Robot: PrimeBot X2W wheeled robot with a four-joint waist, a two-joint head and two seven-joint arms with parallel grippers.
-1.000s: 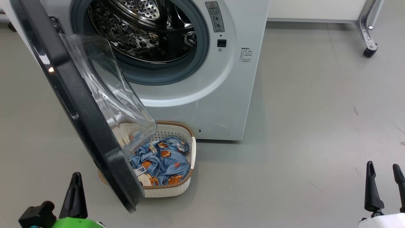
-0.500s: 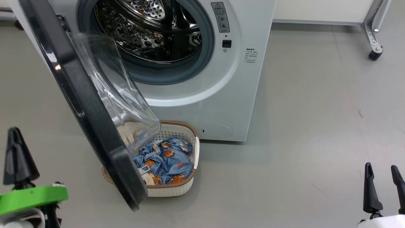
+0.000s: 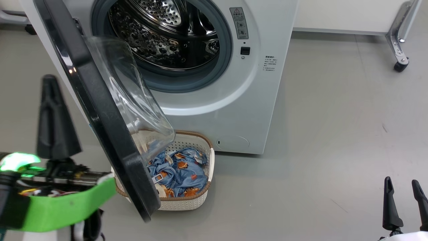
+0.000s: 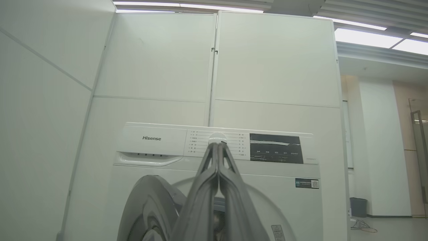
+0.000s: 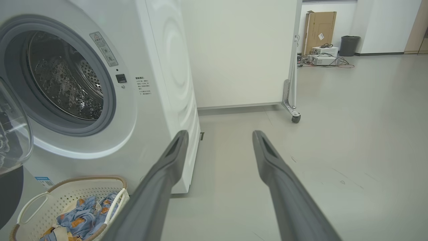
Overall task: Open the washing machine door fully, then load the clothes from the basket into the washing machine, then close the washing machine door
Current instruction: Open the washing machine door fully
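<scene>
Your left pincer [image 3: 50, 80] has risen in the head view since a second ago, from the bottom edge to a post beside the washing machine door [image 3: 100, 110]. The camera has shifted as well, so the machine's slight drift across the picture is no move of its own.

Findings, as they stand:

- Left pincer: fingers pressed together, gripping nothing. It points upward on the outer side of the door's black rim, with a strip of floor [image 3: 334, 134] showing between the two. Its own wrist view has the closed tips [image 4: 218, 144] aimed at the control panel [image 4: 153, 144].
- Right pincer [image 3: 401, 182]: fingers spread wide, empty, low at the right and well apart from the washing machine [image 3: 227, 100]. In its wrist view the gap [image 5: 219, 135] frames bare floor beside the machine's corner.
- Door: swung partly outward on its left hinge, seen nearly edge-on, its glass bowl [image 3: 133, 100] facing the drum [image 3: 160, 33]. The grey gasket [image 3: 187, 85] is uncovered.
- Basket [image 3: 187, 202]: on the floor at the machine's foot, below the opening. The door's lower edge overlaps its left side in the head view.
- Clothes [image 3: 182, 170]: all lying in the basket, light blue with orange-brown figures.
</scene>
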